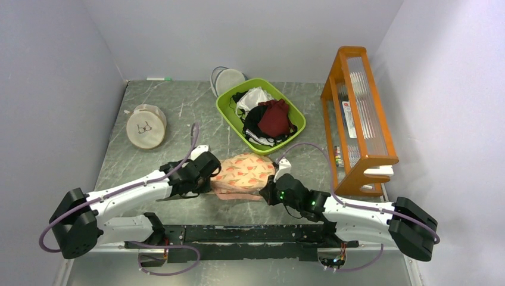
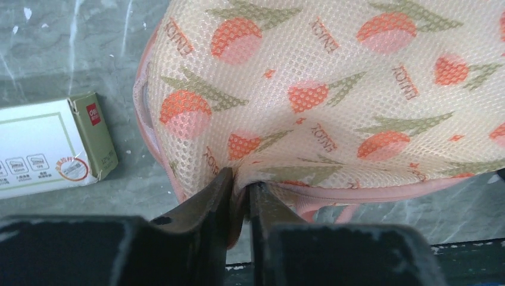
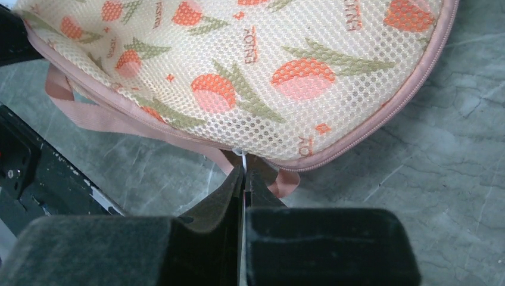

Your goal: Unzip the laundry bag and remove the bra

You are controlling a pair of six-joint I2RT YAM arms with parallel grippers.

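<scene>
While both arms reach in toward the middle, we see the laundry bag (image 1: 243,174) lying flat on the table (image 1: 178,101), right btw the two grippers. The L gripper (image 1: 212,177) is at the bag's left end. The R gripper (image 1: 265,193) is at its near right corner. The bag touches both.

On the L wrist cam, the laundry bag (image 2: 333,89) fills the space just ahead of the L gripper (image 2: 241,179). The two black fingers are squeezed nearly together, w/ a fold of the bag's netted edge pinched btw them, down by the pink trim. A small white and green box (image 2: 47,152) lies on the table off to the left of these fingers. It is near the bag but not touching it.

On the R wrist cam, the laundry bag (image 3: 238,65) sits just past the tips of the R gripper (image 3: 244,170). These fingers are pressed tight w/ hardly any gap. A thin white bit (image 3: 241,156) at the bag's pink zip edge is caught btw them. The zip looks open along the near edge, btw the two grippers. A pink strap (image 3: 89,113) pokes out from under the bag, to the left of the fingers.

Farther out, past both grippers, stands a green basket (image 1: 229,116) w/ a dark red garment (image 1: 275,118) on top of the clothes in it. A round beige pouch (image 1: 146,126) lies well beyond the L gripper. An orange rack (image 1: 357,119) stands off to the right of the R gripper.
</scene>
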